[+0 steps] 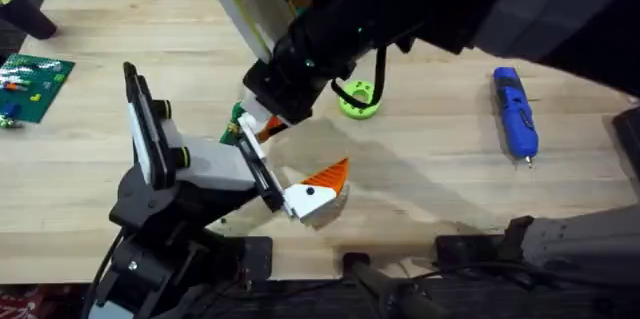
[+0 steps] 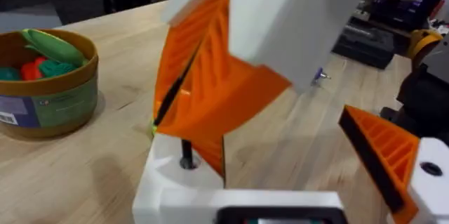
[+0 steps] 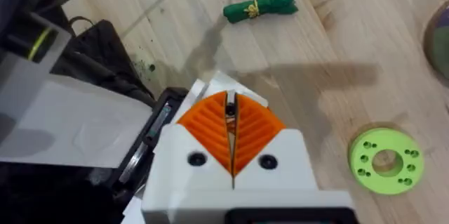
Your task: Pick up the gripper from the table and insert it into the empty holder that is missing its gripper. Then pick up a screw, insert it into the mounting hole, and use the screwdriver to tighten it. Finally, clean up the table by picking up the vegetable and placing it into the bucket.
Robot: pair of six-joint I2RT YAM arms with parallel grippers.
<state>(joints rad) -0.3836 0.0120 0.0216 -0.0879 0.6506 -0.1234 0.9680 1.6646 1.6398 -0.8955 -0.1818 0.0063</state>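
Right wrist view, right end effector closed (pads touching), above holder

Holder: white boxy body with black front rail, on a black jointed arm, near the table's front edge. Gripper: white finger piece with orange ridged pad, seated at the rail's end. Screwdriver: bright blue, pen-shaped, laid flat at the table's right.

The worktop is pale, matt wood with visible grain, the fingers are smooth white plastic faced with ribbed orange pads, and the screwdriver looks like glossy blue plastic with a seemingly metal bit.
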